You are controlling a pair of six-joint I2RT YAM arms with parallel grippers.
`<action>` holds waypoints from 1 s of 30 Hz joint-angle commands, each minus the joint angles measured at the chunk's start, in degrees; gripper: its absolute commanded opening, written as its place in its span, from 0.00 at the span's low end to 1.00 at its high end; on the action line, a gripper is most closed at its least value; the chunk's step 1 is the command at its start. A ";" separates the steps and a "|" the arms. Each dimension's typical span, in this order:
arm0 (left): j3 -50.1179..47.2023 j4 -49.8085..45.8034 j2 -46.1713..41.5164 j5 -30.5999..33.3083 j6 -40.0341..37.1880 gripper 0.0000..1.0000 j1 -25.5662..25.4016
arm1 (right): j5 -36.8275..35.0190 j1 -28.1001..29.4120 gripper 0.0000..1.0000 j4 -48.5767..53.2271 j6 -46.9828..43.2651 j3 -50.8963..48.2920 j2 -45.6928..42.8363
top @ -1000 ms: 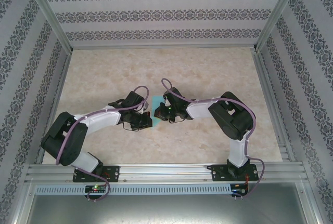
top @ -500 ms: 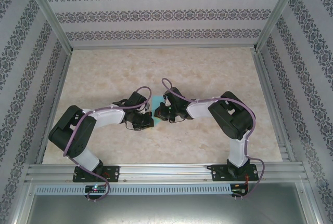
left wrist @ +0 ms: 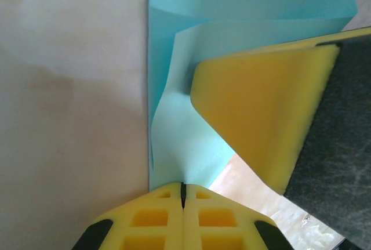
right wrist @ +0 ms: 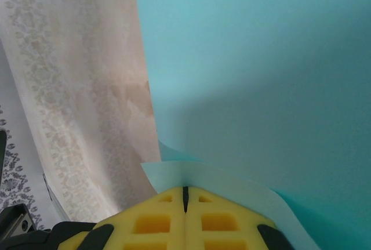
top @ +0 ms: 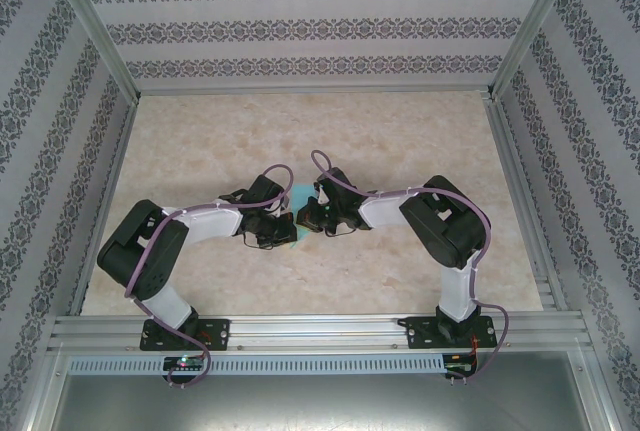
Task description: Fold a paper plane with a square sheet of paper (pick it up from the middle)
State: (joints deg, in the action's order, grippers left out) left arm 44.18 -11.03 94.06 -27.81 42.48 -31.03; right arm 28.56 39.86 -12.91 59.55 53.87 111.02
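You won't find anything to read here — no words, numbers, labels or brand marks. The teal paper (left wrist: 249, 6) is plain on both faces, the wallpaper (top: 320, 21) carries a repeating ornament rather than letters, and the table (top: 400, 141) shows just its marbled pattern.

One paper sheet (left wrist: 243, 0), two end effectors (left wrist: 182, 187) (right wrist: 185, 191)

Left arm (top: 200, 223) and right arm (top: 400, 209) bend inward, jaws pressed together.
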 commanded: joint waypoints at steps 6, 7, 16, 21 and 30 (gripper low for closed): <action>-0.38 -5.15 2.18 4.09 -0.55 0.00 -0.70 | -2.68 -1.58 0.06 1.79 -8.48 -4.33 -6.49; -0.41 -5.15 2.27 4.02 -0.60 0.00 -0.77 | -2.73 -1.45 0.06 0.87 -8.93 -5.39 -7.13; -0.24 -5.41 2.71 4.13 -0.76 0.00 -0.72 | -4.45 1.39 0.04 -0.26 -9.56 -6.43 -7.96; -0.28 -5.46 2.82 4.03 -0.65 0.00 -0.70 | -5.24 2.36 0.03 1.62 -9.56 -4.68 -6.50; -0.40 -6.54 2.79 4.44 -0.81 0.00 -0.71 | -7.43 2.51 0.02 4.79 -10.32 -3.87 -5.12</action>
State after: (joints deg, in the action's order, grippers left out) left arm 44.62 -11.57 94.41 -27.77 42.46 -31.05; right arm 23.24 41.89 -10.39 50.78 48.93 104.84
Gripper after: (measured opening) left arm 0.066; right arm 0.052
